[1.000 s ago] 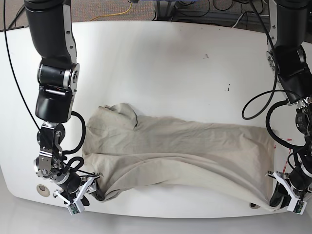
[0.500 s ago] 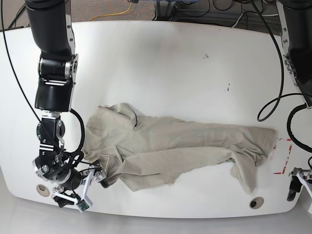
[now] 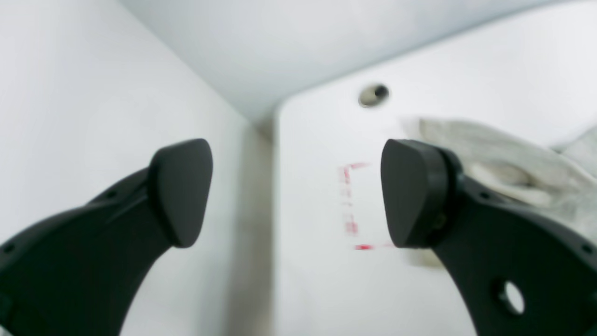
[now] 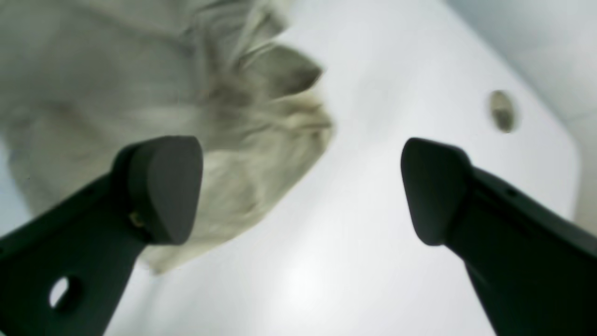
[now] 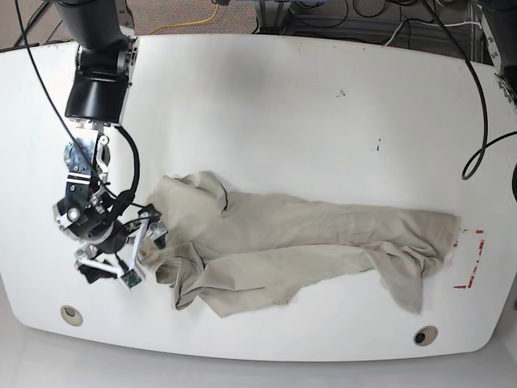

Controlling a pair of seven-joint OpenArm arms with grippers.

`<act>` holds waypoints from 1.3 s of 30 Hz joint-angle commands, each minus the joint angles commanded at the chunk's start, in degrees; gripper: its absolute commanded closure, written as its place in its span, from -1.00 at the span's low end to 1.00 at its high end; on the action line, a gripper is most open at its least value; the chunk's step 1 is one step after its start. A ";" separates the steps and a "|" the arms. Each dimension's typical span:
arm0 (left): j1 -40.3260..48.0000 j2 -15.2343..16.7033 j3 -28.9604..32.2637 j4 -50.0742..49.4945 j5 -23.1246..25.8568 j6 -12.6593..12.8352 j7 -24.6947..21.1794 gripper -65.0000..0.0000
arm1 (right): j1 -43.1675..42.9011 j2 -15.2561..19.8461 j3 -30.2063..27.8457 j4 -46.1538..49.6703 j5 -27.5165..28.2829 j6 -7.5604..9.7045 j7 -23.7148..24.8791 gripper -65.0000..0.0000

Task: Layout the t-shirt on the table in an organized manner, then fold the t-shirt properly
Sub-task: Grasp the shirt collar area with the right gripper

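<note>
The left gripper [image 3: 296, 193] is seen only in its own wrist view, where its two dark fingers [image 3: 179, 191] are spread wide with nothing between them; in the base view it is cut off beyond the right edge, and only a black cable [image 5: 482, 121] hangs there. Both wrist views are blurred, so fine detail of the cloth cannot be made out.

The right gripper [image 5: 121, 255] is seen at the left of the base view, just beside the bunched left end of the t-shirt [image 5: 299, 246]. In its wrist view the fingers [image 4: 163, 186] are set wide apart and nothing is held; crumpled cloth [image 4: 196, 116] fills the upper left of that frame, behind one finger.

The t-shirt is laid wrinkled across the lower middle of the table [image 5: 283, 113], stretched from left to right, with a loose flap drooping at its lower right. Its right end lies just beside the red tape mark [image 5: 470, 260], apart from it. In the left wrist view the tape mark [image 3: 354, 205] appears between the fingers, with cloth [image 3: 503, 158] at the right.

A grommet hole [image 5: 71, 314] is seen near the lower left corner and another [image 5: 425, 334] near the lower right edge. The upper half of the glossy white tabletop lies bare apart from a few dark specks [image 5: 377, 146]. Cables and brown carpet are visible past the top edge.
</note>
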 joint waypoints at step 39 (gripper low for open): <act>19.34 6.86 -5.10 7.74 0.00 0.00 0.00 -0.59 | 2.02 -5.80 11.78 -34.81 0.00 0.00 17.67 0.91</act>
